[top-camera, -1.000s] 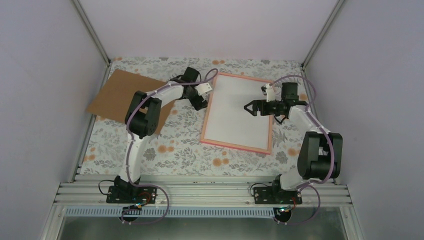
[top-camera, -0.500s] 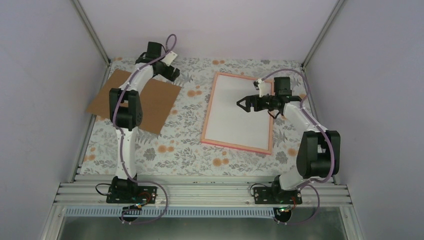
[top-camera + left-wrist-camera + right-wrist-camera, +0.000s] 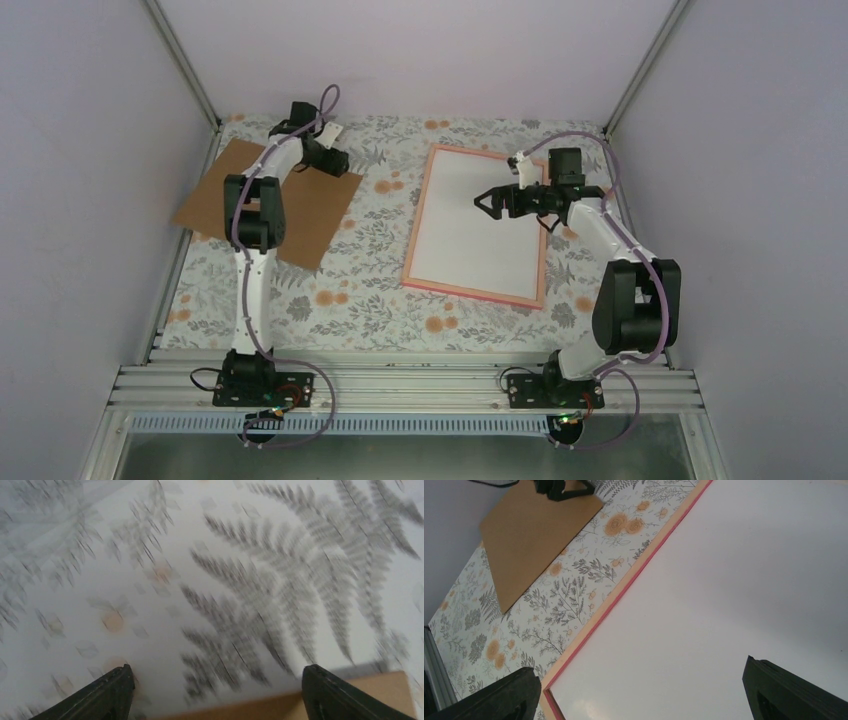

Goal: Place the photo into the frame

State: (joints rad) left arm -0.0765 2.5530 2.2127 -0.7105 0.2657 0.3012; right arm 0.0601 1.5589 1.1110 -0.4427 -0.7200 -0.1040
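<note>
The pink frame (image 3: 470, 293) lies flat right of the table's middle. Inside its rim lies the photo (image 3: 470, 230), plain white back up; its print side is hidden. My right gripper (image 3: 482, 203) hovers open over the photo's far part, pointing left, with nothing between its fingers. The right wrist view shows the white photo (image 3: 734, 580) and the frame's pink rim (image 3: 624, 587) under that open gripper (image 3: 639, 666). My left gripper (image 3: 340, 160) is open at the far left, over the far edge of the cardboard. Its wrist view is blurred, and the gripper (image 3: 216, 669) is empty.
A brown cardboard board (image 3: 215, 195) lies at the far left on the floral tablecloth (image 3: 370, 290); its edge (image 3: 280, 707) shows below the left fingers, and it appears again (image 3: 529, 535) in the right wrist view. Walls close in the left, right and far sides.
My left arm has swung away from the frame's left edge to the far left, over the cardboard's far edge. My right gripper has shifted slightly farther along the photo.
</note>
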